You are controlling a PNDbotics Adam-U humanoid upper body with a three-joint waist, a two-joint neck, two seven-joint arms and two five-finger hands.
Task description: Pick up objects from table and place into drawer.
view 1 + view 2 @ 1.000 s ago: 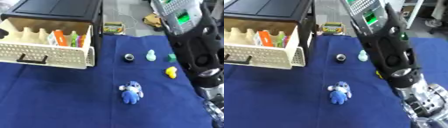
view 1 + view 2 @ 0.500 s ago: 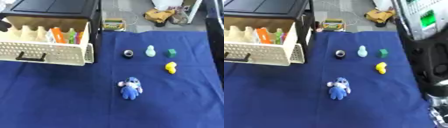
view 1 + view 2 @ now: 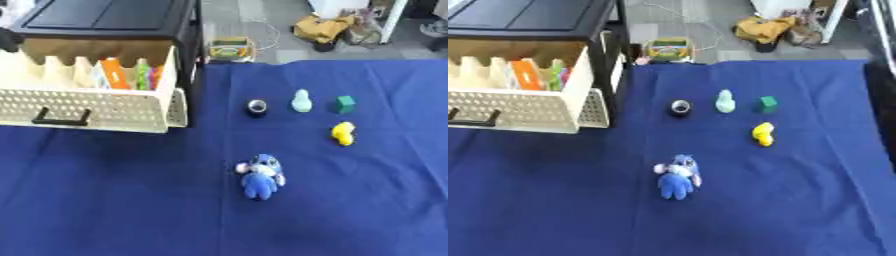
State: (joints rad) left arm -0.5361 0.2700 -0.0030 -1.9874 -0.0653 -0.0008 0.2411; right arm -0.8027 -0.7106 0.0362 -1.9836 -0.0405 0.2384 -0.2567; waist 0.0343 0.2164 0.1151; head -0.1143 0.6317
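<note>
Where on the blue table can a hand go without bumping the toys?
The near half of the blue cloth, in front of the drawer and left of the blue plush, is bare. So is the right side past the yellow toy. It is crowded around the black ring, pale figure and green block.

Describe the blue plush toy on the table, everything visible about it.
The blue plush toy looks soft and fuzzy, darker blue in the body with a paler patch at its head end. It lies flat on the blue cloth, head toward the far side, nearest the camera of the loose items. Nothing touches it; no hand is near.
</note>
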